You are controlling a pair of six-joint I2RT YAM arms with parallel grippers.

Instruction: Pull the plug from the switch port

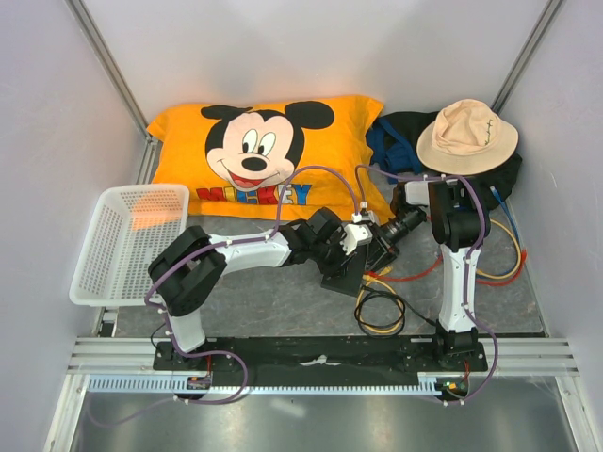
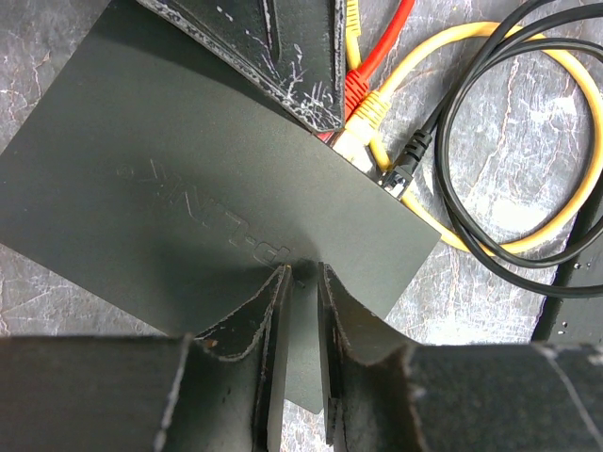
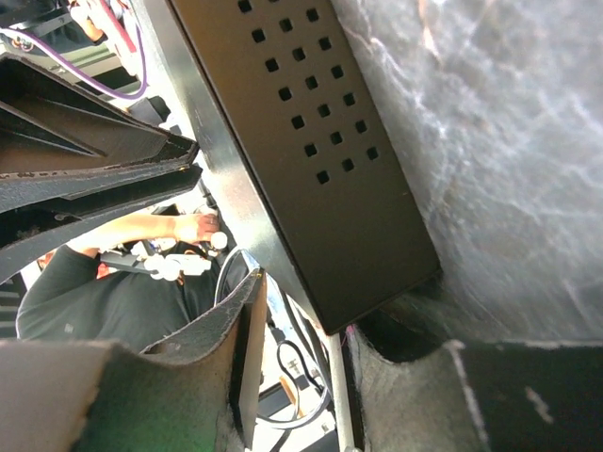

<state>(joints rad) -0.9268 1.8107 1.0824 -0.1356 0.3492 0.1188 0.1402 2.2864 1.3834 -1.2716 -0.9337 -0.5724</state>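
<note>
The left gripper (image 2: 301, 271), jaws a slit apart, presses on the switch (image 2: 188, 141) mid-frame, while the right gripper (image 3: 306, 306) straddles its edge, grip unclear.

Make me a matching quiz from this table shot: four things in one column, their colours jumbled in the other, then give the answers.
Things:
1. Mickey Mouse pillow
2. mesh basket
3. bucket hat
4. switch

Colours:
A. black
B. beige
C. orange
D. white

Pairs: 1-C, 2-D, 3-B, 4-A
</note>
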